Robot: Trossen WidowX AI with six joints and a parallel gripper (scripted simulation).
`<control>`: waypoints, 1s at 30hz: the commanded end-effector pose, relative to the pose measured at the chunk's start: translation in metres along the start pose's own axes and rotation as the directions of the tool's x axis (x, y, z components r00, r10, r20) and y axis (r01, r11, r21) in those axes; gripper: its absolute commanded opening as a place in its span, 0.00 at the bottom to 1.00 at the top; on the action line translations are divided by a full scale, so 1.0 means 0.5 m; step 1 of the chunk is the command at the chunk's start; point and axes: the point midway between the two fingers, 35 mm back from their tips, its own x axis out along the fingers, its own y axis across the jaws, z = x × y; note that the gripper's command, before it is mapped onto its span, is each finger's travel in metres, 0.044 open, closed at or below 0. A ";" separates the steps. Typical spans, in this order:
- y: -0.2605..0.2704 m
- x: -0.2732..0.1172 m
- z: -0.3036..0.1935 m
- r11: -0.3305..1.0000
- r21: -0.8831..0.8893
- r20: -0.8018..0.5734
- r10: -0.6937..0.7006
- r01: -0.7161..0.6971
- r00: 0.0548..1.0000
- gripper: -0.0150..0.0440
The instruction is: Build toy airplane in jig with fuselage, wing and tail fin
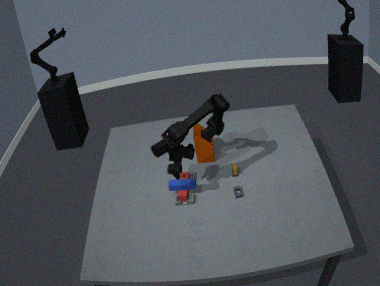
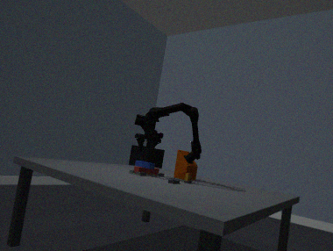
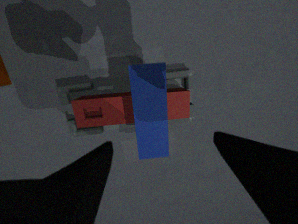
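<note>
Open fingers above the wing and fuselage.

The fingers (image 1: 176,175) (image 2: 147,147) stand wide, with nothing between them. In the wrist view, the wing (image 1: 182,185) (image 2: 145,165) (image 3: 151,111) lies beyond the fingertips, crosswise on the fuselage (image 1: 183,196) (image 2: 154,171) (image 3: 112,110). The fuselage lies in the cradle (image 1: 191,201) (image 2: 160,175) (image 3: 178,68); its socket (image 3: 93,113) near one end is unfilled. The yellow fin (image 1: 234,169) (image 2: 187,176) is positioned on the tabletop (image 1: 150,240) (image 2: 184,197) (image 3: 235,50), well apart from the fingers, near a small gray holder (image 1: 238,191) (image 2: 173,181).
</note>
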 end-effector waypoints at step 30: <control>-0.003 -0.008 -0.001 0.098 0.995 0.006 0.020 -0.008 1.000 1.00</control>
